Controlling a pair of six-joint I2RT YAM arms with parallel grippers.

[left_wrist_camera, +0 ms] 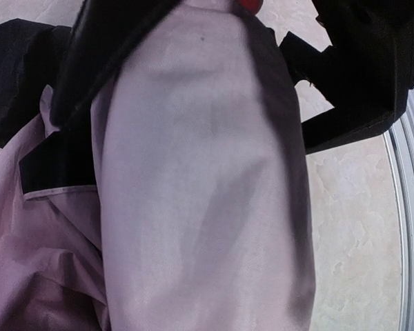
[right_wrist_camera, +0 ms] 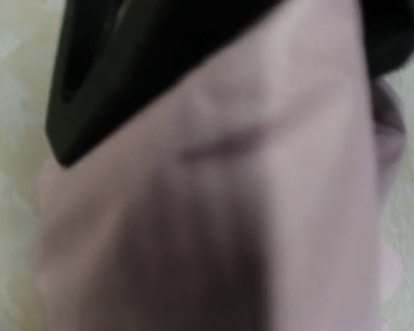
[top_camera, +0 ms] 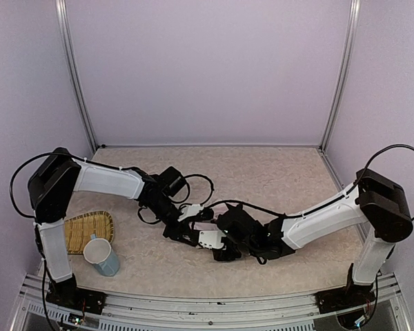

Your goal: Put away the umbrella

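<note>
- At about 8 o'clock on the table [top_camera: 283, 179] lies a woven tray [top_camera: 83, 231]. A pale blue cup [top_camera: 103, 257] stands at the tray's 5 o'clock edge, and both are well apart from the work
- The left gripper [top_camera: 192, 224] reaches in near the table centre. In its wrist view a black finger [left_wrist_camera: 83, 62] presses the 10 o'clock flank of the rolled canopy, so I judge it clamped on the fabric
- The umbrella [left_wrist_camera: 193, 193] sits at the table centre between both arms. It is a pale pink roll with loose folds and black lining at its 9 o'clock side, and from above the grippers hide most of it
- The right gripper [top_camera: 224, 243] meets the umbrella from 3 o'clock. Its wrist view is a blur of pink, so I cannot tell how far apart its fingers stand
- The step looks like gathering the canopy tight. One gripper should anchor the roll while the other smooths the loose folds inward, slowly, so no lining or rib snags
</note>
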